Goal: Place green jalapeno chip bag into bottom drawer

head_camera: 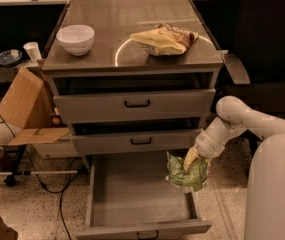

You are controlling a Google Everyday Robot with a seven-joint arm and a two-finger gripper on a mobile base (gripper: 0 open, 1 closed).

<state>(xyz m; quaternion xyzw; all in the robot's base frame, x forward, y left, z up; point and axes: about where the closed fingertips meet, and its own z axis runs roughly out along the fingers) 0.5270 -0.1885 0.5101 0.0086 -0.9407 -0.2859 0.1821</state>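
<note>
At the left of the frame an open cardboard box [24, 101] leans against the side of the grey metal bench [127, 19], out of the way of the drawers. On the smooth, slightly shiny top stands a round white bowl [75, 38] at the upper left. To the right of it lies a crumpled tan-yellow chip bag [163, 40], which is not part of the task and is left where it is. Below the top, the two shallow drawers [134, 104] with black handles are a little open. The bottom drawer [132, 194] is pulled far out in the lower middle and shows a wide, flat grey floor, ready to receive something from above. The green jalapeno chip bag [186, 170], small, crinkled and soft, hangs in the lower right of centre, over the right rear part of this drawer and across its side wall, not yet lying on the floor. The gripper [190, 162] is just above it, and its pale fingers are pinching the top of the bag, so the thin foil droops under its own weight. I judge it is held from the top so that it can drop straight in. The white, rounded arm [247, 121] reaches in from the right, in front of a black chair [267, 44].
</note>
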